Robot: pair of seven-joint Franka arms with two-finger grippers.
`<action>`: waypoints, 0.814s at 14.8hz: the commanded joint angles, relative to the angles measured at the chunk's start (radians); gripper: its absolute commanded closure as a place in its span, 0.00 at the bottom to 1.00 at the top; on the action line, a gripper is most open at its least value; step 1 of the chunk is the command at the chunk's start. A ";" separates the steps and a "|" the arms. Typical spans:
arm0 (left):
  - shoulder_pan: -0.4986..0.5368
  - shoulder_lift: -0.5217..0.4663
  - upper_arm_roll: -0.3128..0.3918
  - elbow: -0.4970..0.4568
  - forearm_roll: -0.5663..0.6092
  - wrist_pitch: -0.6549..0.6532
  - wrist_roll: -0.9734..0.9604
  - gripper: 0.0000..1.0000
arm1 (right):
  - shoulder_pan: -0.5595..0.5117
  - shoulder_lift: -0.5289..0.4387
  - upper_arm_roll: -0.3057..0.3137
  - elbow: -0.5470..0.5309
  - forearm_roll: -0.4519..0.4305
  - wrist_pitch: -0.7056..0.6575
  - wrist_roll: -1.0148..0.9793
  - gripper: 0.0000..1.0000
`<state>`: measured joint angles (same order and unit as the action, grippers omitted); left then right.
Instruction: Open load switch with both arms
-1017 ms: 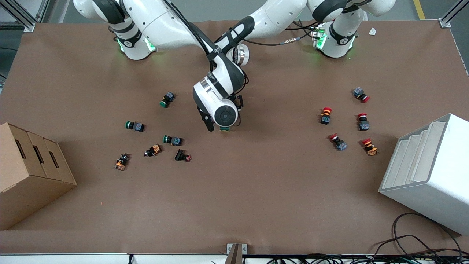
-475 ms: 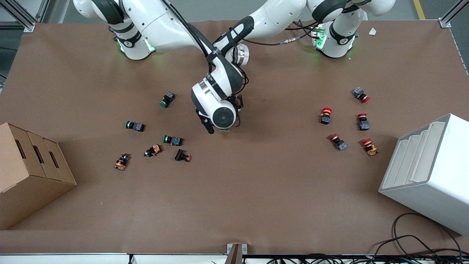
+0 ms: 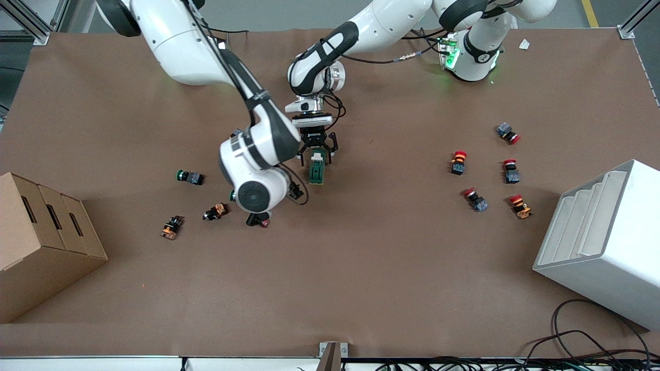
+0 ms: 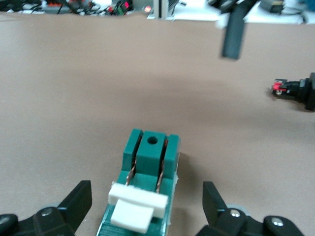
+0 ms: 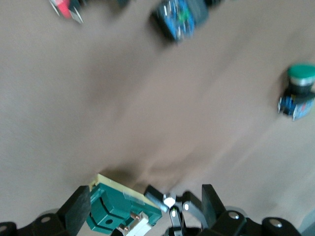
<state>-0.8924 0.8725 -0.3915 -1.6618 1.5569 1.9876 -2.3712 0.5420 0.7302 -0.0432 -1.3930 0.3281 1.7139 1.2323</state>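
Note:
The load switch (image 3: 316, 172) is a dark green block lying flat mid-table, with its white sliding piece (image 4: 136, 206) at the end toward the left gripper. My left gripper (image 3: 315, 154) is open, low over that end of the switch (image 4: 147, 172). Its fingers (image 4: 78, 204) stand on either side with a gap on each. My right gripper (image 3: 296, 191) hangs open beside the switch, toward the right arm's end of the table, and holds nothing. In the right wrist view the switch (image 5: 115, 211) shows between the open right fingers (image 5: 78, 211) but lies farther off.
Green, orange and black push buttons (image 3: 190, 177) lie scattered toward the right arm's end, one (image 3: 256, 220) under the right wrist. Red-capped buttons (image 3: 458, 162) lie toward the left arm's end. A cardboard box (image 3: 41, 242) and a white rack (image 3: 603, 242) flank the table.
My right arm has swung away from over the switch toward its own end of the table. That uncovers the switch and the open left gripper astride it.

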 commanded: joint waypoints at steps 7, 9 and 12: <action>0.072 -0.159 -0.009 0.197 -0.519 0.005 0.521 0.00 | -0.196 -0.109 0.019 -0.024 -0.193 0.006 -0.526 0.00; 0.105 -0.214 -0.010 0.200 -0.607 0.005 0.626 0.00 | -0.275 -0.152 0.017 -0.034 -0.193 0.000 -0.704 0.00; 0.168 -0.302 -0.006 0.195 -0.747 -0.001 0.720 0.00 | -0.382 -0.208 0.016 -0.038 -0.225 -0.022 -0.953 0.00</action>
<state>-0.7610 0.6427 -0.3973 -1.4416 0.8870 1.9897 -1.7056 0.2276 0.5857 -0.0513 -1.3859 0.1434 1.7026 0.4007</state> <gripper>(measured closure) 0.004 0.000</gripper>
